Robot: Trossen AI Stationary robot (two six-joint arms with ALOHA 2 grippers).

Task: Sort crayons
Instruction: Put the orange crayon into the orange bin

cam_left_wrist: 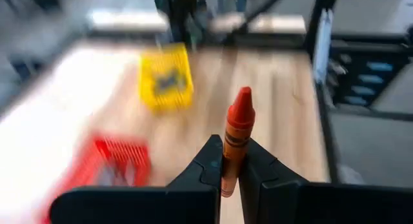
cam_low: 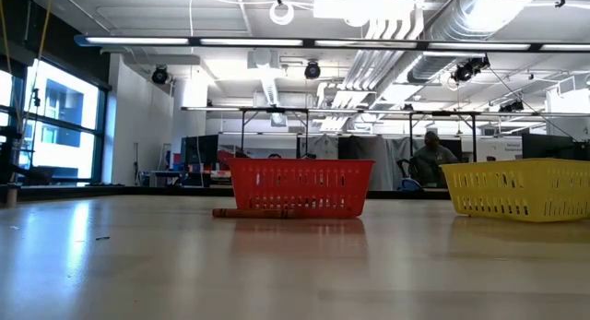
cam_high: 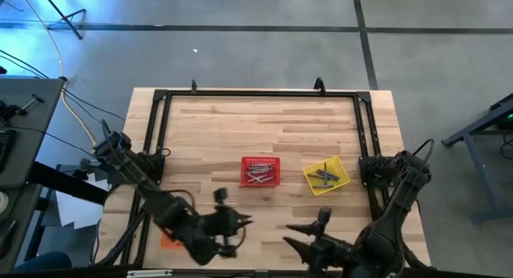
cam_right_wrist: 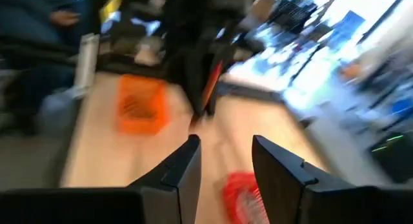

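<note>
Table (cam_high: 240, 126) of pale wood planks, ringed by a black frame, seen from overhead with both dark arms at its near edge. Left arm reaches in from the left side; right arm comes in from the right corner. Red mesh basket (cam_high: 261, 171) near the table's middle holds several grey sticks; yellow mesh basket (cam_high: 327, 175) just to its right, tilted, holds a cluster of dark bluish-grey crayons (cam_high: 325, 176). Orange mesh basket (cam_right_wrist: 141, 105) sits at the near left edge, mostly covered by the left arm in the overhead view. Left gripper (cam_left_wrist: 227, 166) is above the near edge, between the orange basket and the red one, its two fingers clamped on a red-orange crayon (cam_left_wrist: 237, 133) that stands upright between them, pointed tip uppermost. Right gripper (cam_right_wrist: 224, 161) is high above the near edge, right of the left gripper, its fingers apart with nothing between them. In the low view, one reddish crayon (cam_low: 251, 212) lies flat on the table, touching the front foot of the red basket.
</note>
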